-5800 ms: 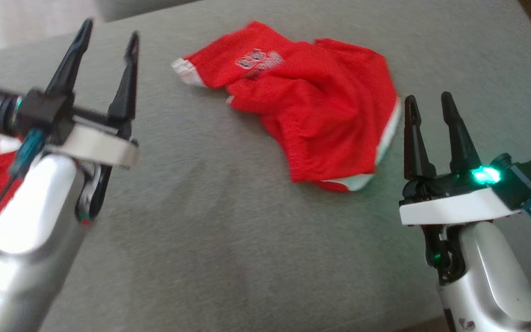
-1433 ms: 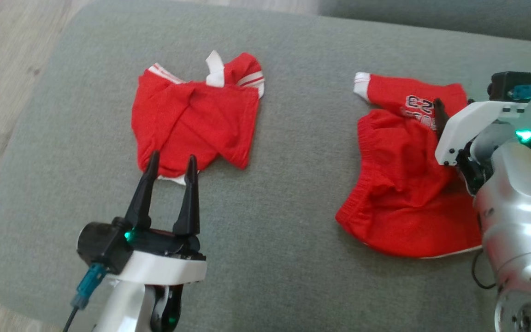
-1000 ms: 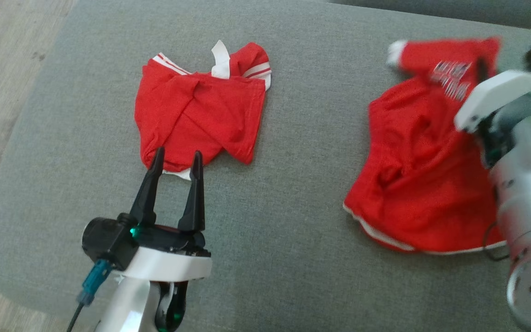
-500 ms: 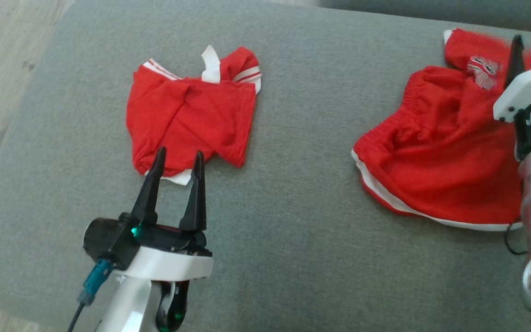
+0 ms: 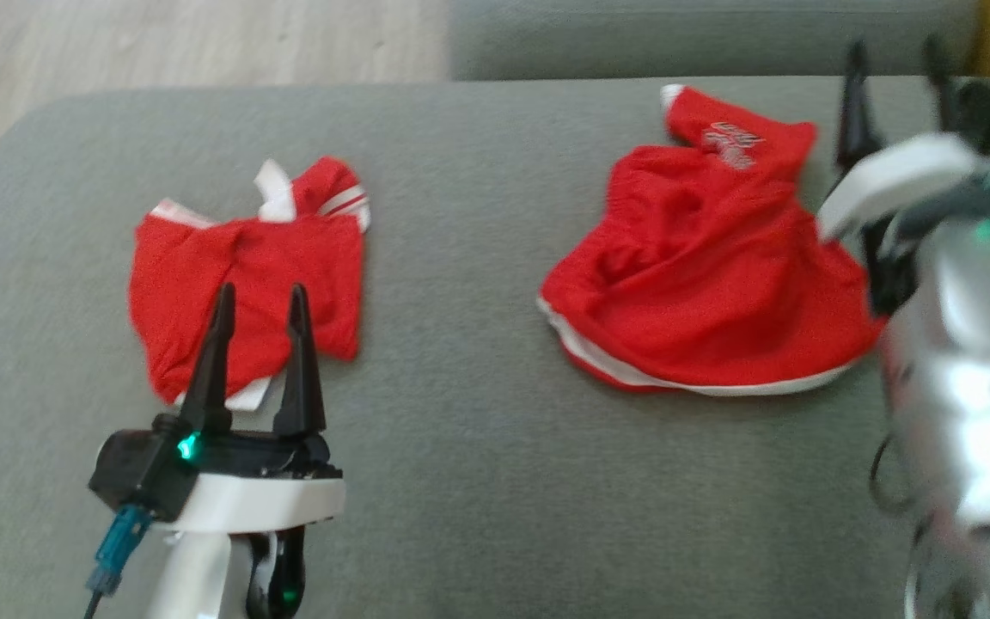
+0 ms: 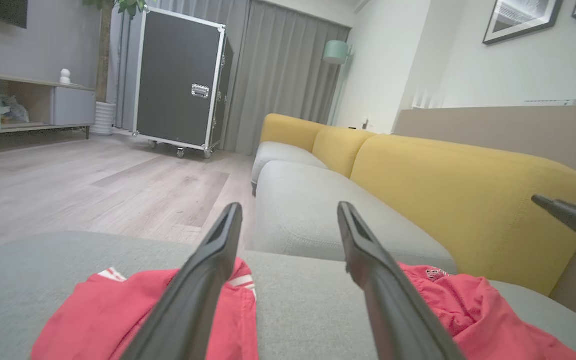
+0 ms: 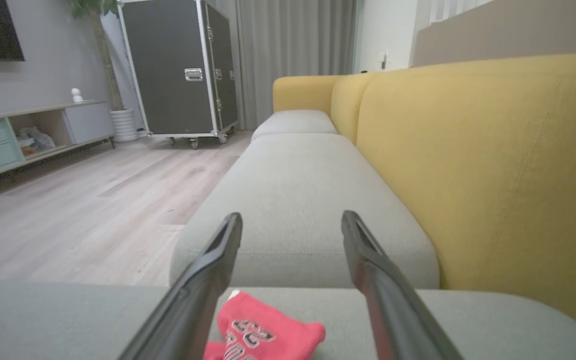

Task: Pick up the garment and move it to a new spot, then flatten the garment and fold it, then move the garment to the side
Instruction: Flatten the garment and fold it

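Nearest, the left gripper (image 5: 260,297) hovers with fingers spread over the grey cushion (image 5: 461,481), at the near edge of a red top (image 5: 246,275). Farther right, the red shorts (image 5: 701,284) lie crumpled on the cushion. The right gripper (image 5: 895,53) has just let them go, its fingers now spread beyond them. The move looks done; flattening is next.

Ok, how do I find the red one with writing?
Start at the big grey sofa seat, where two red clothes lie apart. Go to the lettered garment on the robot's right, next to the right hand. It has white writing near its far end; the striped garment has none.
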{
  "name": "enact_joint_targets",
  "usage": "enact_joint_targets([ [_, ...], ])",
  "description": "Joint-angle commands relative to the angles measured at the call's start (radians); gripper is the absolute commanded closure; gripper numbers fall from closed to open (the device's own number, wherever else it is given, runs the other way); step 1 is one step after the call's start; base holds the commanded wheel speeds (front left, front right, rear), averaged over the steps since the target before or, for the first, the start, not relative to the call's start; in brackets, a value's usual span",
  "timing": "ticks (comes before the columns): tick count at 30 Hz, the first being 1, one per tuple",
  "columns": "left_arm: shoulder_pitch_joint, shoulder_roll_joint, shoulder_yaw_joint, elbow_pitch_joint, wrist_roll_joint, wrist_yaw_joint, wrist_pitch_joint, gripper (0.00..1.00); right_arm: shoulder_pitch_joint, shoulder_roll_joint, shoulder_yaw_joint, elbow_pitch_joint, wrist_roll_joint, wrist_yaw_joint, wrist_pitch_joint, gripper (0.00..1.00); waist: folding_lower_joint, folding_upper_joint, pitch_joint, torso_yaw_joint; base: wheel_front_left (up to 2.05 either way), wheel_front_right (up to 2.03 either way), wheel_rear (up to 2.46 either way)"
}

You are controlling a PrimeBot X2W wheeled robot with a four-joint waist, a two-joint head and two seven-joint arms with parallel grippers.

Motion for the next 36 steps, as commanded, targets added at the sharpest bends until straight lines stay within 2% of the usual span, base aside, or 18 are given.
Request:
enact_joint_targets([
  [1,-0.018,0.002,0.042,-0.041,0.008,-0.001,-0.005,0.00,0.063,0.021,0.094,-0.075,0.079,-0.001,-0.011,0.00,0.0001,-0.0001,-0.039,-0.056,0.00,0.00,0.00],
  [4,-0.005,0.002,0.053,-0.046,0.012,0.000,-0.005,0.00,0.202,0.021,0.193,-0.186,0.188,-0.001,-0.011,0.00,0.0001,-0.0001,-0.052,-0.087,0.00,0.00,0.00],
  [8,0.011,0.002,0.062,-0.051,0.016,0.001,-0.005,0.00,0.383,0.021,0.263,-0.297,0.293,-0.001,-0.011,0.00,0.0001,-0.0001,-0.062,-0.113,0.00,0.00,0.00],
  [12,0.021,0.002,0.066,-0.058,0.021,0.000,-0.005,0.00,0.508,0.021,0.301,-0.354,0.368,-0.001,-0.011,0.00,0.0001,-0.0001,-0.059,-0.127,0.00,0.00,0.00],
  [15,0.019,0.002,0.067,-0.059,0.026,-0.003,-0.005,0.00,0.541,0.021,0.298,-0.371,0.376,-0.001,-0.011,0.00,0.0001,-0.0001,-0.047,-0.127,0.00,0.00,0.00],
  [21,-0.002,0.002,0.055,-0.057,0.035,-0.012,-0.005,0.00,0.504,0.021,0.207,-0.342,0.328,-0.001,0.002,0.00,0.0001,-0.0001,-0.010,-0.103,0.00,0.00,0.00],
  [28,-0.020,0.002,0.034,-0.043,0.033,-0.018,-0.005,0.00,0.405,0.021,0.069,-0.188,0.263,-0.001,0.066,0.00,0.0001,-0.0001,0.023,-0.055,0.00,0.00,0.00],
  [36,-0.042,0.002,0.020,-0.033,0.027,-0.022,-0.005,0.00,0.278,0.021,-0.154,0.003,0.043,-0.001,0.124,0.00,0.0001,-0.0001,0.056,0.002,0.00,0.00,0.00],
])
